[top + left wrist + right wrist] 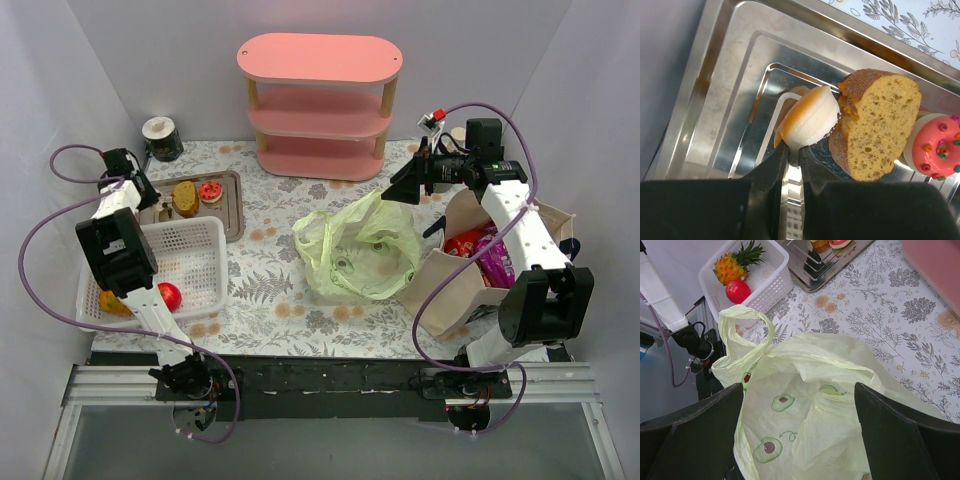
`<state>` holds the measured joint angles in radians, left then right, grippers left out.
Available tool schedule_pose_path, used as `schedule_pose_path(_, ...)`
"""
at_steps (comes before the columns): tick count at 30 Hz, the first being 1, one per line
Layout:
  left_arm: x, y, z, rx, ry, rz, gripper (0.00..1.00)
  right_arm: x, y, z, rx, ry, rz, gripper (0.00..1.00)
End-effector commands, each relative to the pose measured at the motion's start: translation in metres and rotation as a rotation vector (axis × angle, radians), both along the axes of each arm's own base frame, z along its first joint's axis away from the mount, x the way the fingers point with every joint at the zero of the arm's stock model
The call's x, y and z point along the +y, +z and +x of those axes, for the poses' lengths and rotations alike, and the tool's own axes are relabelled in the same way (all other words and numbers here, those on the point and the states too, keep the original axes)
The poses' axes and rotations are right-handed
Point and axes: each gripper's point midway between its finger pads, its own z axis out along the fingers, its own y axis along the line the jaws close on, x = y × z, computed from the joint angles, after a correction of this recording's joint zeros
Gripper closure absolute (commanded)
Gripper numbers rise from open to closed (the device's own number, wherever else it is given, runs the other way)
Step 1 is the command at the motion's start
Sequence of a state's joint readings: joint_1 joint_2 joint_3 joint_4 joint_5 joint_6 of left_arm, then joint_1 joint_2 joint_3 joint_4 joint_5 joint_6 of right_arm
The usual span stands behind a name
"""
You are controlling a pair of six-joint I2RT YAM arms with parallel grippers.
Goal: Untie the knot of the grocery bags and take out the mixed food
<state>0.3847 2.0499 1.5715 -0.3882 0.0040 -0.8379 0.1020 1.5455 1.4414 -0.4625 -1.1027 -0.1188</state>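
Note:
My left gripper point(795, 150) is shut on the edge of a white and orange pastry point(810, 120), low over the metal tray point(730, 75). A cake slice point(880, 125) and a pink donut point(937, 145) lie beside it. My right gripper point(800, 430) is open and empty above the pale yellow-green plastic bag point(830, 390), which lies open with its handle loop point(747, 325) loose; no knot shows. In the top view the bag point(358, 250) is mid-table, and the beige tote point(440, 290) beside it holds red and purple snack packets point(478, 250).
A white mesh basket point(200, 260) at front left holds a pineapple point(112, 300) and a red fruit point(169, 295). The tray point(232, 215) lies behind it. A pink shelf point(320, 105) and a dark can point(162, 138) stand at the back.

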Motion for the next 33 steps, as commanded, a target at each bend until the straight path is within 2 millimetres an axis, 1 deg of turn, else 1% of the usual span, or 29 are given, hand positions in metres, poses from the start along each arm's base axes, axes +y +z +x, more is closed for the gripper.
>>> schedule_pose_path(1, -0.003, 0.0, 0.003, -0.016, -0.041, -0.017, 1.0, 0.004, 0.01, 0.002, -0.043, 0.019, 0.013, 0.02)
schedule_pose_path(4, -0.002, -0.003, 0.005, -0.009, -0.053, -0.004, 1.0, 0.004, 0.009, 0.0, -0.04, 0.019, 0.011, 0.02)
schedule_pose_path(5, -0.002, -0.007, 0.005, 0.001, -0.056, -0.003, 1.0, 0.004, 0.009, -0.001, -0.04, 0.02, 0.011, 0.02)
schedule_pose_path(9, 0.005, -0.01, 0.006, 0.013, -0.068, 0.039, 1.0, 0.004, 0.008, -0.004, -0.043, 0.021, 0.01, 0.02)
schedule_pose_path(10, 0.008, -0.009, 0.007, 0.013, -0.068, 0.054, 0.92, 0.004, 0.008, -0.004, -0.043, 0.019, 0.008, 0.02)
schedule_pose_path(11, 0.016, -0.01, 0.005, 0.028, -0.041, 0.088, 0.84, 0.004, 0.008, -0.005, -0.045, 0.02, 0.009, 0.02)
schedule_pose_path(13, 0.022, -0.008, 0.006, 0.032, -0.042, 0.13, 0.73, 0.004, 0.008, -0.005, -0.045, 0.02, 0.009, 0.02)
schedule_pose_path(14, 0.024, -0.006, 0.007, 0.031, -0.042, 0.142, 0.62, 0.004, 0.008, -0.006, -0.045, 0.019, 0.008, 0.02)
schedule_pose_path(17, 0.025, -0.003, 0.01, 0.036, -0.069, 0.167, 0.52, 0.004, 0.007, -0.006, -0.043, 0.021, 0.008, 0.02)
schedule_pose_path(21, 0.026, 0.005, 0.012, 0.025, -0.074, 0.194, 0.48, 0.005, 0.007, -0.006, -0.046, 0.024, 0.009, 0.02)
schedule_pose_path(24, 0.029, 0.011, 0.009, 0.025, -0.064, 0.216, 0.45, 0.006, 0.007, -0.006, -0.042, 0.025, 0.009, 0.02)
schedule_pose_path(25, 0.03, 0.012, 0.008, 0.027, -0.064, 0.22, 0.43, 0.006, 0.007, -0.006, -0.042, 0.025, 0.009, 0.02)
schedule_pose_path(26, 0.03, 0.019, 0.008, 0.018, -0.065, 0.226, 0.42, 0.005, 0.007, -0.006, -0.043, 0.024, 0.009, 0.02)
schedule_pose_path(28, 0.026, 0.024, 0.004, 0.023, -0.069, 0.217, 0.37, 0.006, 0.007, -0.006, -0.048, 0.024, 0.008, 0.02)
schedule_pose_path(29, 0.023, 0.034, 0.004, 0.005, -0.078, 0.21, 0.36, 0.005, 0.007, -0.006, -0.055, 0.024, 0.006, 0.02)
schedule_pose_path(30, 0.021, 0.039, 0.002, 0.001, -0.074, 0.202, 0.35, 0.005, 0.007, -0.005, -0.063, 0.023, 0.002, 0.02)
schedule_pose_path(31, 0.017, 0.04, -0.002, 0.01, -0.079, 0.186, 0.33, 0.004, 0.008, -0.003, -0.091, 0.024, -0.006, 0.02)
schedule_pose_path(32, 0.013, 0.045, -0.003, 0.002, -0.085, 0.173, 0.31, 0.004, 0.009, -0.002, -0.105, 0.021, -0.015, 0.02)
schedule_pose_path(33, 0.01, 0.058, -0.005, -0.02, -0.081, 0.166, 0.3, 0.002, 0.007, 0.001, -0.113, 0.0, -0.037, 0.02)
